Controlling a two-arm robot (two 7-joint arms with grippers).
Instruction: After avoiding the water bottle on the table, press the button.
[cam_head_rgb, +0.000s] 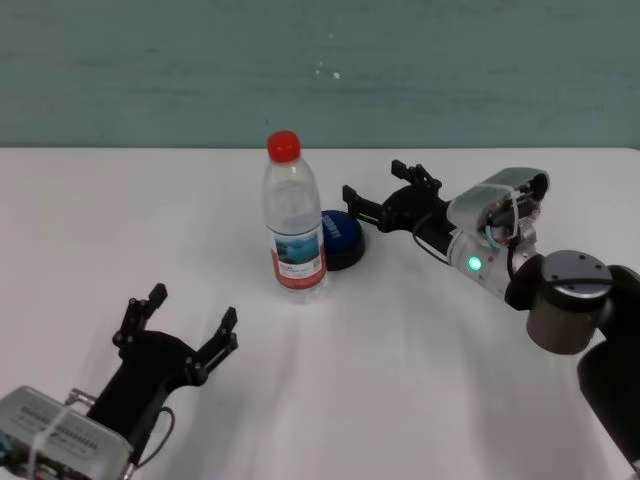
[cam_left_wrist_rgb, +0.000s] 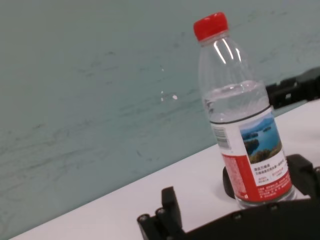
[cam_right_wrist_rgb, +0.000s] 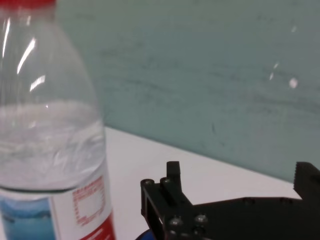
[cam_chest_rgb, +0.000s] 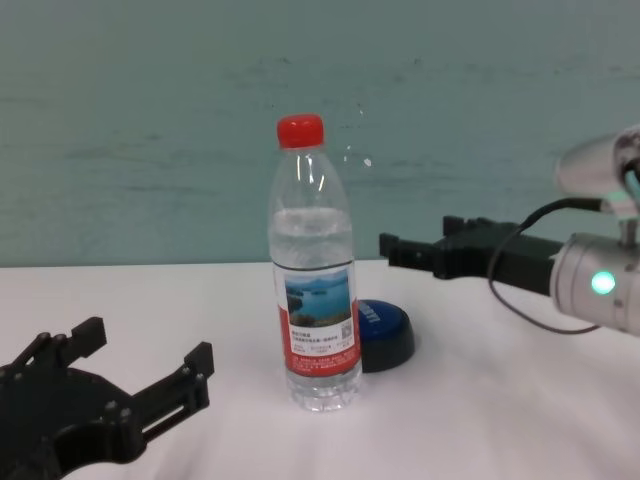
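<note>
I am watching the water bottle (cam_head_rgb: 294, 219) standing upright near the middle of the white table (cam_head_rgb: 450, 380), its long axis vertical and red screw cap pointing up. Its clear ribbed plastic is carrying a red-and-white label with a blue lake picture; the small print is not legible to me. The button (cam_head_rgb: 343, 238), a low blue dome on a black base with tiny white lettering, is sitting just behind and to the right of the bottle, partly hidden by it. My right gripper (cam_head_rgb: 385, 192) is hovering just beside the button, fingers spread apart. My left gripper (cam_head_rgb: 190, 318) is hovering near the table's front, fingers also spread.
</note>
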